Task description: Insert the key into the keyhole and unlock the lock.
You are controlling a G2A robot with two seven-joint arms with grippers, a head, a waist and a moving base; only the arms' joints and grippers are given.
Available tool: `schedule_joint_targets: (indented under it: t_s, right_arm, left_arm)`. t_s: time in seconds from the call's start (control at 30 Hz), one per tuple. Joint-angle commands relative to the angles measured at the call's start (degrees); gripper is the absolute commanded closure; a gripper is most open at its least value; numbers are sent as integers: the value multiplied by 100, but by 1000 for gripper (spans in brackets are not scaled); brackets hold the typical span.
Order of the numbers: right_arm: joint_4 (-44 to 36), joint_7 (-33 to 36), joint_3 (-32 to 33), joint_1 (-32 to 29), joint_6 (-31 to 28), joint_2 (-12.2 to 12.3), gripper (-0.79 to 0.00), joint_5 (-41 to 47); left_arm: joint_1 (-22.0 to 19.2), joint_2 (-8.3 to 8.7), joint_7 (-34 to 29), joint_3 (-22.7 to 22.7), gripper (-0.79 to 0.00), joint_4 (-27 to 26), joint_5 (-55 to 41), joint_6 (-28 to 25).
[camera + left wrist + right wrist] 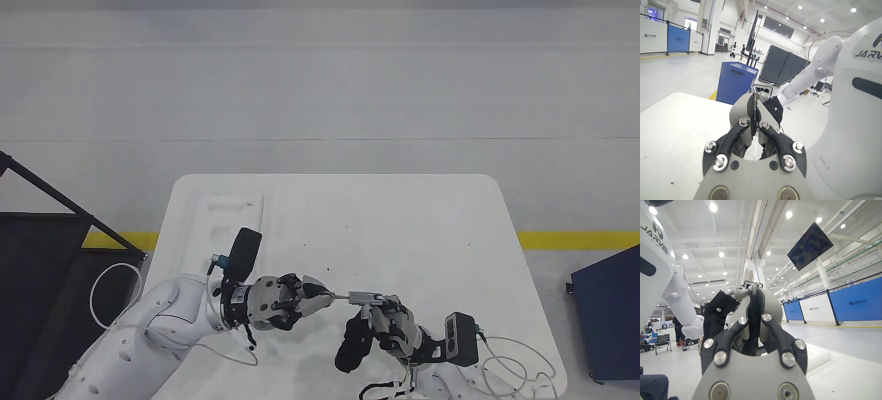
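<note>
Above the table [400, 230], the left gripper [318, 295] is clamped on the key [338, 297], whose tip meets the lock [366, 298], pinched tight in the right gripper [380, 310].

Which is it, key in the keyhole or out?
In, apparently: the key runs from the left end effector straight into the lock held by the right end effector. How deep, cannot tell.

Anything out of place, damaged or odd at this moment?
Nothing stands out. The left hand grips the key, lined up with the lock held in the right hand, above the table. Only a white tray and a few small dark specks lie on it.
</note>
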Motion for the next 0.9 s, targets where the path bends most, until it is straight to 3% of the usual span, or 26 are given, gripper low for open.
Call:
schedule_joint_targets:
  t_s: [0.0, 0.17, 0.5, 0.87]
  right_arm:
    - [0, 1, 0, 0, 0, 0, 0, -1]
    - [0, 1, 0, 0, 0, 0, 0, -1]
    - [0, 1, 0, 0, 0, 0, 0, -1]
    - [0, 1, 0, 0, 0, 0, 0, -1]
  left_arm:
    - [8, -28, 77, -2, 0, -20, 413, -44]
    - [9, -126, 592, -69, 0, -80, 1522, 109]
    - [55, -252, 2033, -180, 0, -299, 4609, 552]
    - [227, -263, 3279, -230, 0, -440, 6839, 1530]
